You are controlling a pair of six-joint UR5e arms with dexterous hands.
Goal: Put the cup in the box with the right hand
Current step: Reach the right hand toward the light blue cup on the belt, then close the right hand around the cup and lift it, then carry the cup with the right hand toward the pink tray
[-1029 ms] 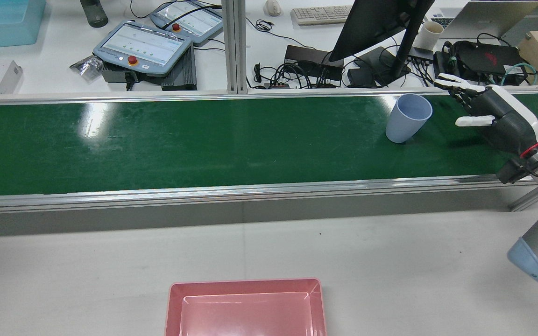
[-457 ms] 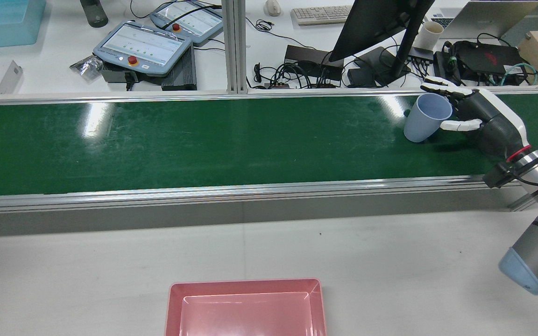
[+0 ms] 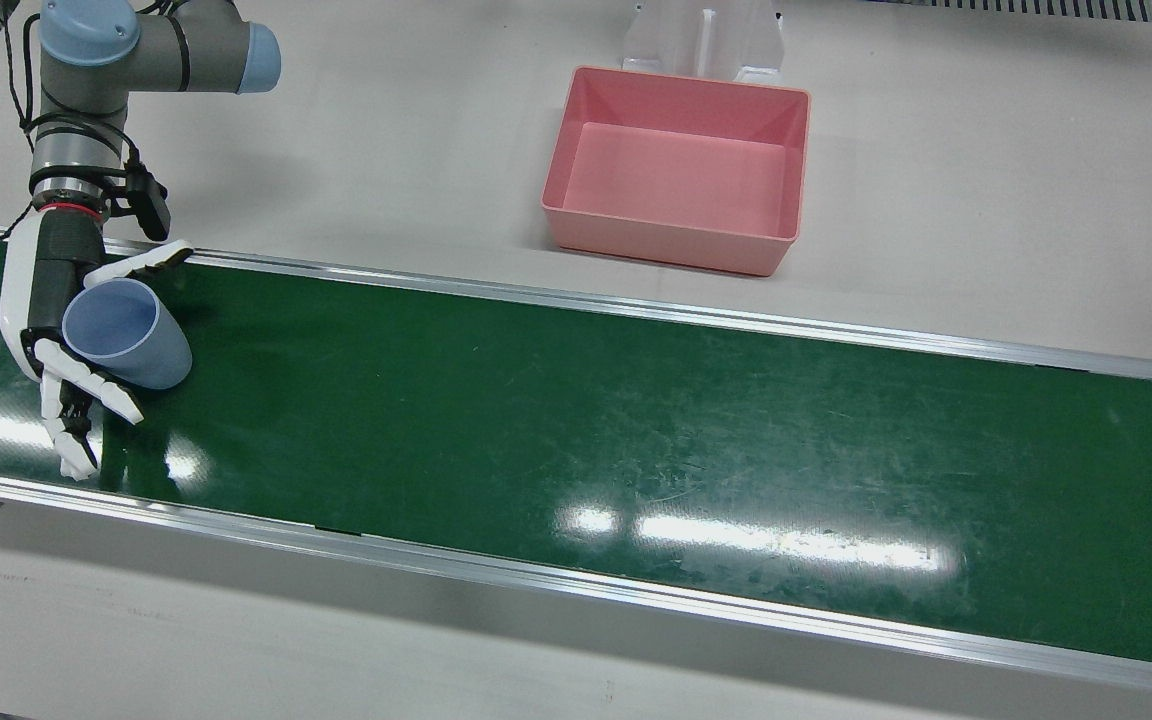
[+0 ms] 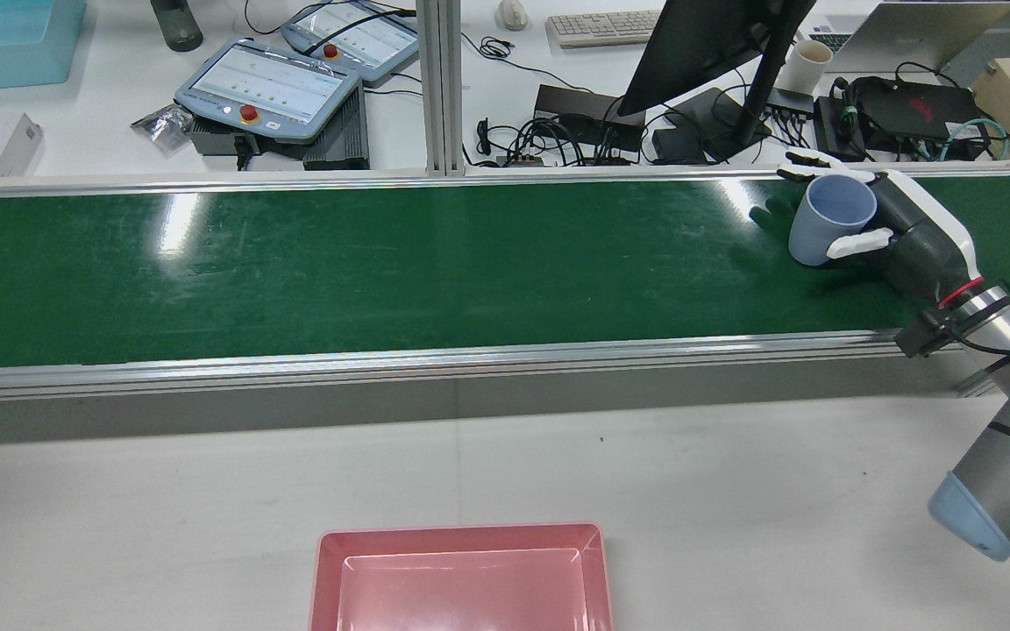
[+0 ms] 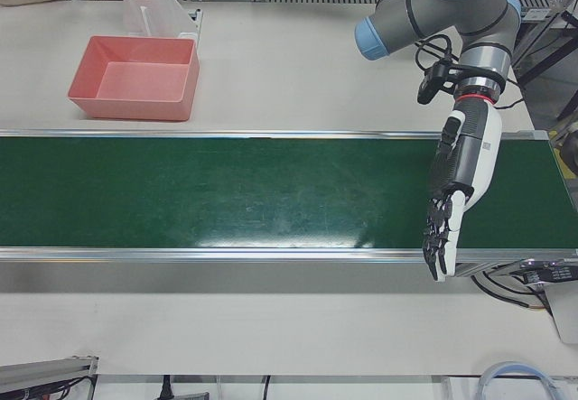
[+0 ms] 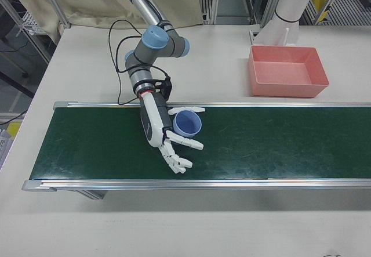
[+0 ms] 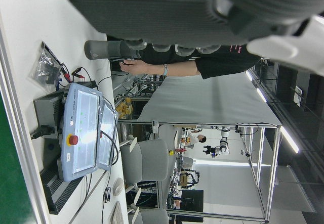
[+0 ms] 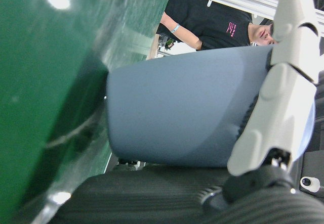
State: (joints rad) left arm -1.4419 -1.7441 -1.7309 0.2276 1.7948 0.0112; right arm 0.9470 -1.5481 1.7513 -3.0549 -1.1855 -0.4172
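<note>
The pale blue cup (image 4: 829, 219) stands on the green belt near its right end in the rear view. It rests against the palm of my right hand (image 4: 908, 237). The thumb lies on the cup's near side and the fingers (image 4: 807, 162) stretch straight past its far side, not curled. The cup (image 3: 131, 335) and right hand (image 3: 46, 300) show at the left of the front view, and both the cup (image 6: 186, 123) and hand (image 6: 153, 123) in the right-front view. The right hand view shows the cup (image 8: 177, 113) up close. The pink box (image 4: 461, 536) sits empty on the grey table. My left hand (image 5: 461, 174) is open and empty.
The belt's metal rail (image 4: 470, 359) lies between the cup and the box (image 3: 671, 245). Teach pendants (image 4: 268, 88), cables and a monitor stand (image 4: 759, 79) sit on the bench beyond the belt. My left hand hangs with straight fingers over the belt's other end.
The cup has travelled right along the belt toward my right hand. The hand has moved in to meet it, and the cup now sits between thumb and fingers.
</note>
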